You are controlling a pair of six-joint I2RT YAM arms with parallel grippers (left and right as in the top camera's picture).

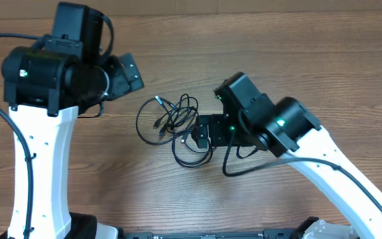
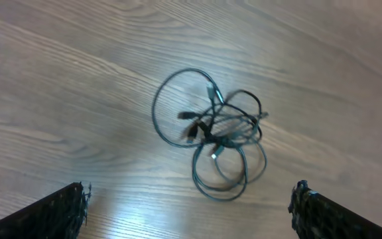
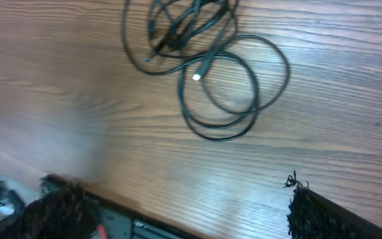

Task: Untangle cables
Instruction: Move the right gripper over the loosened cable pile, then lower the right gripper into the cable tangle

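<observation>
The cables (image 1: 171,126) lie in a tangled heap of thin black loops with small plug ends at the middle of the wooden table. They also show in the left wrist view (image 2: 211,133) and the right wrist view (image 3: 204,73). My left gripper (image 2: 191,212) is open and empty, held above the table to the upper left of the cables (image 1: 121,73). My right gripper (image 3: 184,206) is open and empty, just right of the heap (image 1: 201,133), its fingers apart from the loops.
The table's front edge (image 3: 151,216) shows in the right wrist view, with dark equipment below it. Thick black wires (image 1: 244,162) fixed to the right arm hang near the heap. Both white arm bases stand at the front corners.
</observation>
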